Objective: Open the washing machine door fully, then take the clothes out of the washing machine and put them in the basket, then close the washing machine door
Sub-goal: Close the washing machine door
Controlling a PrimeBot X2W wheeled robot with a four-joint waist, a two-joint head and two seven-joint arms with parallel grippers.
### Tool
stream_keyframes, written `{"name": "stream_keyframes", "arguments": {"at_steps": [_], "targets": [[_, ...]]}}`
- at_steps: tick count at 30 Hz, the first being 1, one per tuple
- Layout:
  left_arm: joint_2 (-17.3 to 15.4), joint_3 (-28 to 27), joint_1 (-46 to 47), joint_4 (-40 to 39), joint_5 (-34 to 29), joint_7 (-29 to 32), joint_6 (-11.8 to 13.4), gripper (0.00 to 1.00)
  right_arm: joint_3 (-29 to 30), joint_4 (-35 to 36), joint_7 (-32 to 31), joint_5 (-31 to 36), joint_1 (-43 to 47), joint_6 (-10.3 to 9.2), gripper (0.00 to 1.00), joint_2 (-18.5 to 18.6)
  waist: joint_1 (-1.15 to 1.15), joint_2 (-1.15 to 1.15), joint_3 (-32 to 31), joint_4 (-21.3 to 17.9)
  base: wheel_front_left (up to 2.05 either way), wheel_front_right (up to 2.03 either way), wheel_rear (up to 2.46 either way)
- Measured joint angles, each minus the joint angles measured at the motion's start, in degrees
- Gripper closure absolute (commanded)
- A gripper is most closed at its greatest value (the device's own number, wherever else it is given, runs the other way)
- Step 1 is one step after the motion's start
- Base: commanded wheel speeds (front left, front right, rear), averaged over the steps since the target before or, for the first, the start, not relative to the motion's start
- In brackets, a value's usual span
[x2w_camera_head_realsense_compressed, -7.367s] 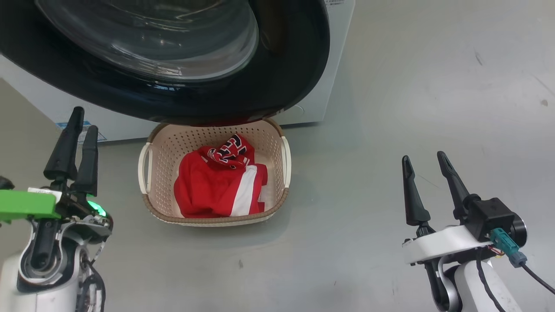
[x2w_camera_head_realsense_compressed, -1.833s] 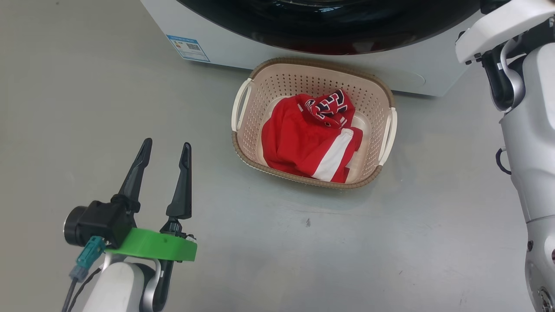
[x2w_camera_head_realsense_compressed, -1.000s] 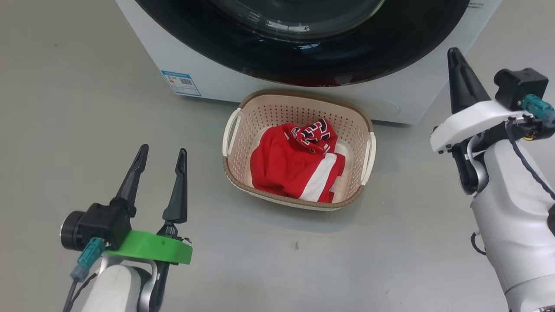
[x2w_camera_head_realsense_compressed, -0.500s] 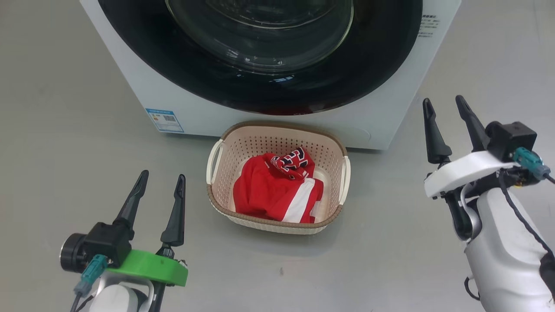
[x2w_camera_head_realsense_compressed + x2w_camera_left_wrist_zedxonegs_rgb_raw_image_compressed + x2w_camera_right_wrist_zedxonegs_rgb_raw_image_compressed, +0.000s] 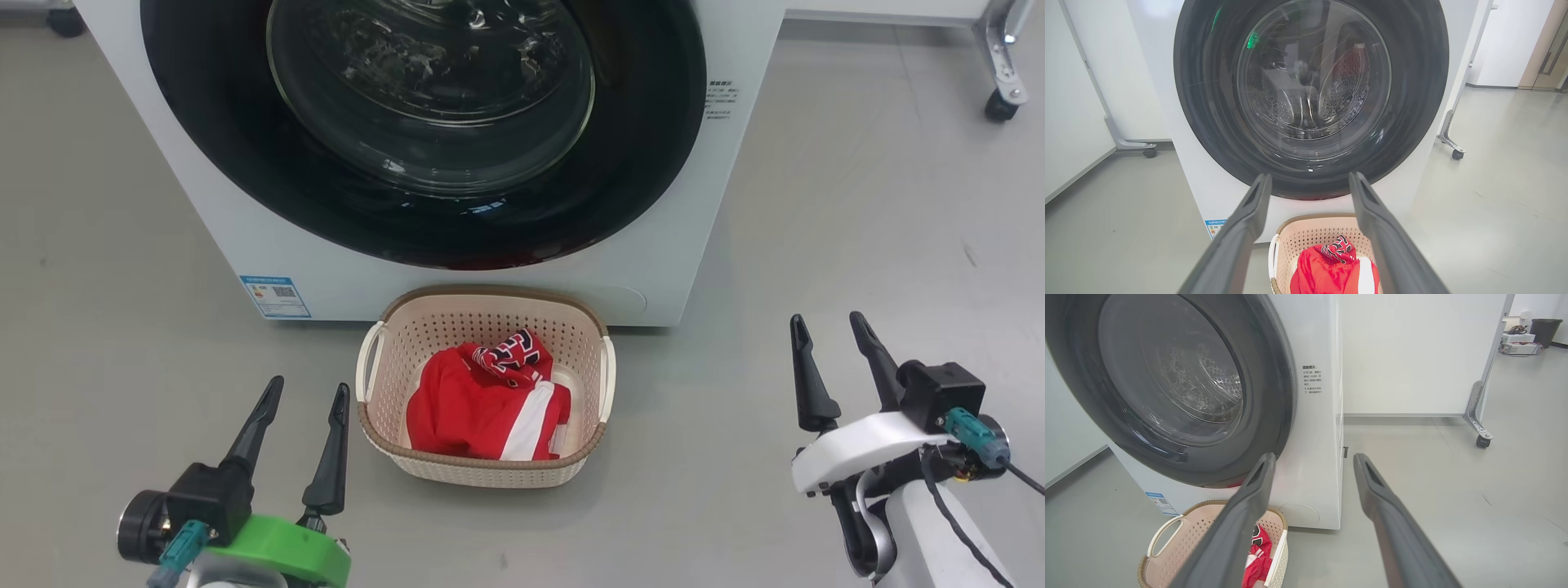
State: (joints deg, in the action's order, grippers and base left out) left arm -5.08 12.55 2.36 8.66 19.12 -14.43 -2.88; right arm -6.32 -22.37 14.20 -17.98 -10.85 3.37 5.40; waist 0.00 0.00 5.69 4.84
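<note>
just one basket (image 5: 490,474), one door (image 5: 645,163)

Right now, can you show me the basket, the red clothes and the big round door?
the basket (image 5: 482,474), head view, its front wall.
the clothes (image 5: 465,412), head view, the red fabric's middle.
the washing machine door (image 5: 429,98), head view, its glass bowl.

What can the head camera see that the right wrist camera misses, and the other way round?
Head camera: the left claw, open, and the whole basket seen from above. Right wrist camera: a black bin and pale boxes far across the room. Shared: the washing machine with the washing machine door closed, the red clothes in the basket, the blue label and the open right claw.
</note>
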Motion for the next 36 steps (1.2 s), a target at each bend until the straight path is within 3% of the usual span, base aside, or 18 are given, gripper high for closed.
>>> {"name": "stream_keyframes", "arguments": {"at_steps": [10, 36], "targets": [[0.01, 0.77, -1.98, 0.38, 0.02, 0.00, -0.37, 0.00, 0.15, 5.86, 0.00, 0.48, 7.50, -1.98, 0.00, -0.60, 0.00, 0.00, -3.59, -1.99, 0.00, 0.00, 0.00], [-0.23, 1.05, -3.10, -0.24, 0.04, 0.25, -0.37, 0.00, -0.79, 13.68, 0.00, 0.83, 14.83, -3.11, 0.00, -1.34, 0.00, 0.00, -4.33, -2.35, 0.00, 0.00, 0.00]]}}
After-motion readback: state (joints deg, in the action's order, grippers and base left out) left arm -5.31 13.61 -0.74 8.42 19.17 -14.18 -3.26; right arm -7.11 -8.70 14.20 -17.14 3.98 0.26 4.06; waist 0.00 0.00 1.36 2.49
